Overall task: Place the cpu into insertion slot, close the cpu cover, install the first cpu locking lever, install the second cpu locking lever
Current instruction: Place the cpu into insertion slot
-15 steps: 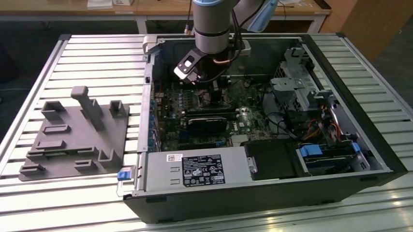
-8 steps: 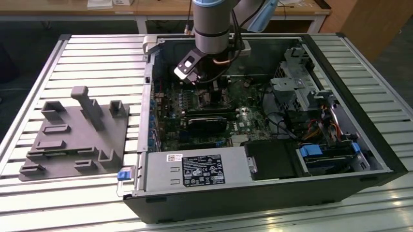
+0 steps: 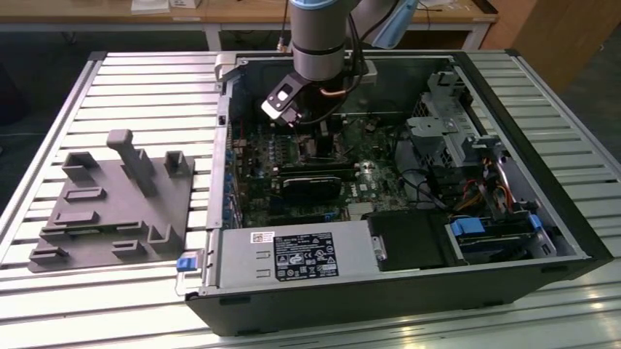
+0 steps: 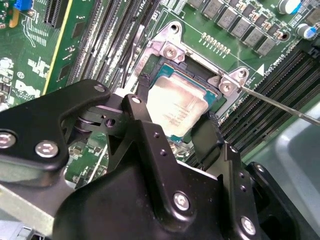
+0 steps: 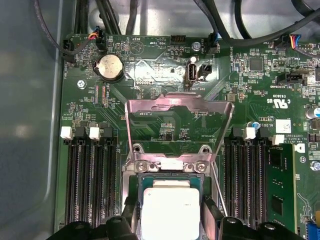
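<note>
End effector (image 4: 175, 109) is open around the cpu (image 5: 170, 210) at the insertion slot (image 4: 195, 75), cpu cover (image 5: 150, 106) upright alongside, memory slots (image 5: 85, 185) flanking

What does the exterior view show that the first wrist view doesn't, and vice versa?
The exterior view takes in the whole open computer case, the grey fixture tray on the slatted table, and the arm. The first wrist view brings the cpu cover tilted up and the gripper open around the cpu at the insertion slot. Both show the green motherboard.
</note>
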You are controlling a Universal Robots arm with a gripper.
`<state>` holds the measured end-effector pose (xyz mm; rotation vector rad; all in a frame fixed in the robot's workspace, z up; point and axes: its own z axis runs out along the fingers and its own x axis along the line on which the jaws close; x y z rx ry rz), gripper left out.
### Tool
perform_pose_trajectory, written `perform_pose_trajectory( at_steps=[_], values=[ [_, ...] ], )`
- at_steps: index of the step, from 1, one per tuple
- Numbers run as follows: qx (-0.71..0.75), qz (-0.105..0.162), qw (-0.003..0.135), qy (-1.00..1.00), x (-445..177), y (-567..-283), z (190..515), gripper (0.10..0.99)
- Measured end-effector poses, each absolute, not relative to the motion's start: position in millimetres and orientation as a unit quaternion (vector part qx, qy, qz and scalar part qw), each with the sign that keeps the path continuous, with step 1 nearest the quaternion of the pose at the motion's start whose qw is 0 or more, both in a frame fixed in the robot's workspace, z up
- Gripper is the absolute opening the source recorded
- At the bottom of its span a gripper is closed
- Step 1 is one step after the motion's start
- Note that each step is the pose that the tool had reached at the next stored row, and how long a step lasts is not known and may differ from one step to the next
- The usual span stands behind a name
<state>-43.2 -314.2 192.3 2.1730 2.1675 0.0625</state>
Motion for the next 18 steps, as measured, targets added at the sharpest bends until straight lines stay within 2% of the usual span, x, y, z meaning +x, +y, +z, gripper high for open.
perform_pose_trajectory(
  at_steps=[8,15,17,18],
  values=[
    [0.707,0.02,0.036,0.706,-43.2,-314.2,208.0,0.612],
    [0.707,0.02,0.036,0.706,-43.2,-314.2,208.1,0.612],
    [0.707,0.02,0.036,0.706,-43.2,-314.2,208.1,0.596],
    [0.707,0.02,0.036,0.706,-43.2,-314.2,208.1,0.533]
  ],
)
